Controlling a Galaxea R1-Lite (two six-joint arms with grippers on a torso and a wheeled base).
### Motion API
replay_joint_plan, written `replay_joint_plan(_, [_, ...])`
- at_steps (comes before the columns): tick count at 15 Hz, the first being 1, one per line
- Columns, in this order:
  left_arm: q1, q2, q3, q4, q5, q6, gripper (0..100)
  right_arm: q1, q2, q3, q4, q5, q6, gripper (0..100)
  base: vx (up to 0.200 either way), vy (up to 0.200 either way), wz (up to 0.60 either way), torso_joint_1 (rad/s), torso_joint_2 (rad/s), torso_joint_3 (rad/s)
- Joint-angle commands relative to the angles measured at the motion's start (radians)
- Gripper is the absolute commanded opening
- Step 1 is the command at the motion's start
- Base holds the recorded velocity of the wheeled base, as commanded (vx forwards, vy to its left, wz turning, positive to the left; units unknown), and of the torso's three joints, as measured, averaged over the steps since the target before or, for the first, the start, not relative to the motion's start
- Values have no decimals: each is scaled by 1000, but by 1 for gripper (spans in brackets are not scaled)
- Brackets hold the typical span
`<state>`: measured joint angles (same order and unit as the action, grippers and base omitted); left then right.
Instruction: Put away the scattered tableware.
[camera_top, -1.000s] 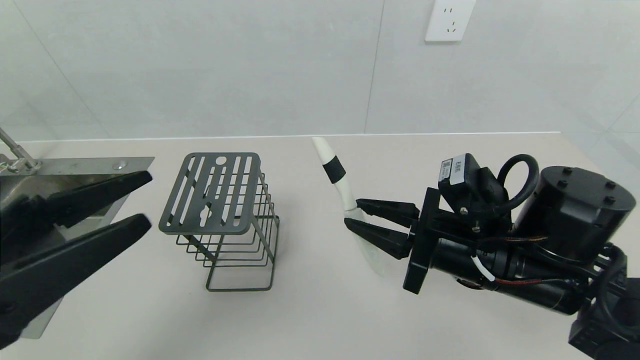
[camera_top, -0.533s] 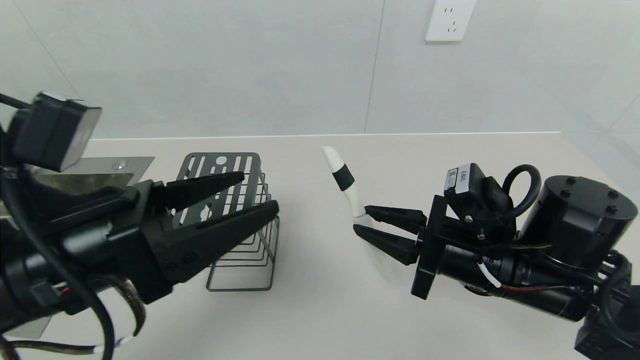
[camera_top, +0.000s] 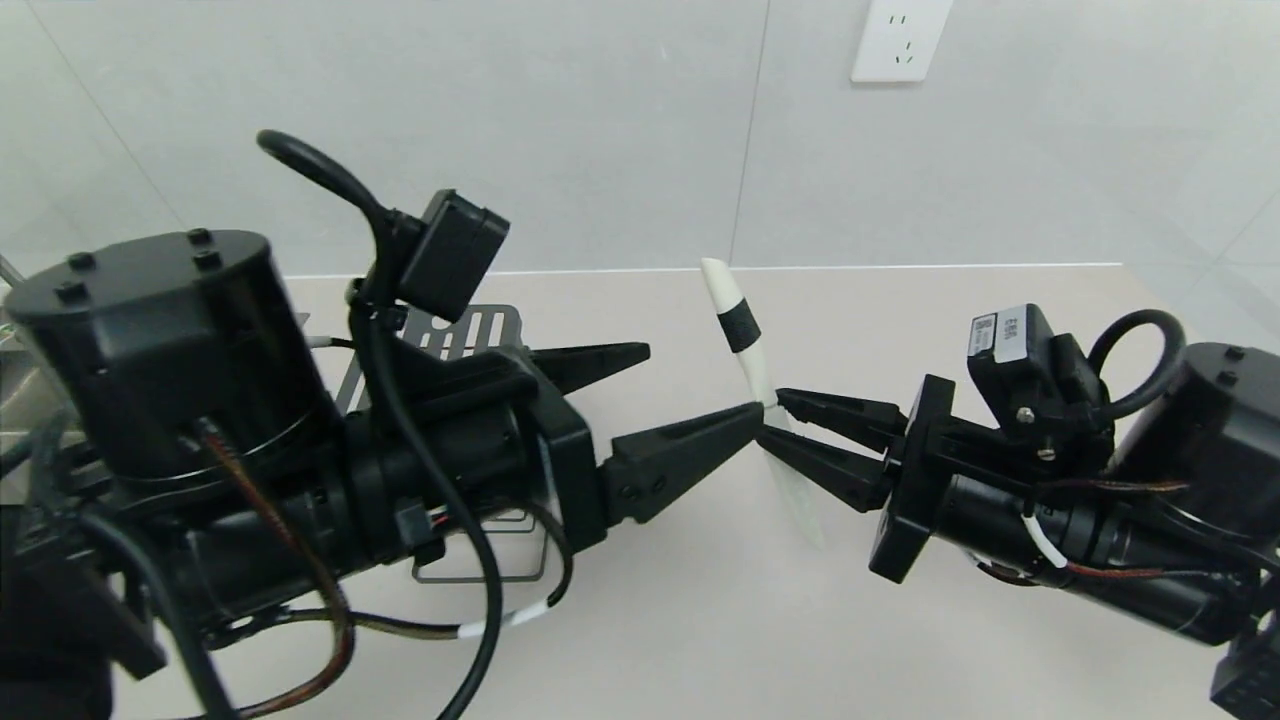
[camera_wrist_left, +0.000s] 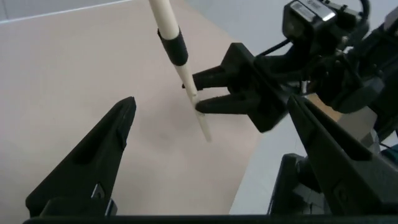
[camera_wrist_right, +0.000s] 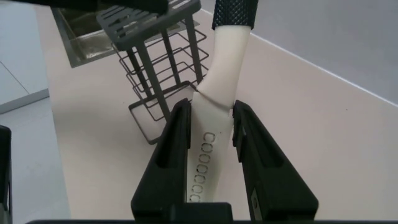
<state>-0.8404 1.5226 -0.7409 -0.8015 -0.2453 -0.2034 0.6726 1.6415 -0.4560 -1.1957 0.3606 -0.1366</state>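
Observation:
A white utensil (camera_top: 752, 365) with a black band on its handle and a flat pale blade stands tilted above the table, handle up. My right gripper (camera_top: 779, 417) is shut on it where handle meets blade; the right wrist view shows the fingers (camera_wrist_right: 178, 134) pressed on the blade's (camera_wrist_right: 211, 115) sides. From the left, my left gripper (camera_top: 705, 378) stands open, its lower fingertip right beside the utensil. In the left wrist view the utensil (camera_wrist_left: 186, 87) and right gripper (camera_wrist_left: 196, 93) lie between the wide-open left fingers (camera_wrist_left: 115, 134).
A dark wire rack (camera_top: 492, 325) stands on the table behind my left arm, largely hidden by it; the right wrist view shows the rack (camera_wrist_right: 152, 34) beside a metal sink (camera_wrist_right: 87, 40). The wall with a socket (camera_top: 898, 40) closes the table's far edge.
My left arm has swung in from the left edge to the middle, its open gripper now at the utensil. The right gripper has carried the utensil slightly right.

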Motion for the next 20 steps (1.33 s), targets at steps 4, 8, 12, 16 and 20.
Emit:
replay_joint_plan(4, [-31, 205, -74, -147, 77, -1, 100, -37, -29, 57, -56, 1, 18, 0, 0, 0, 0, 0, 0, 0])
replay_joint_plan(8, [-25, 242, -129, -150, 78, -4, 100, -37, -29, 86, -117, 3, 29, 0, 0, 0, 0, 0, 0, 0])
replay_joint_plan(12, [-32, 261, -172, -154, 72, -4, 100, -34, -28, 86, -127, 3, 32, 0, 0, 0, 0, 0, 0, 0])
replay_joint_plan(16, [-32, 283, -213, -237, 74, -2, 100, -34, -28, 80, -136, 4, 34, 0, 0, 0, 0, 0, 0, 0])
replay_joint_plan(20, [-40, 300, -224, -254, 72, -2, 100, -31, -9, 42, -136, 4, 43, 0, 0, 0, 0, 0, 0, 0])
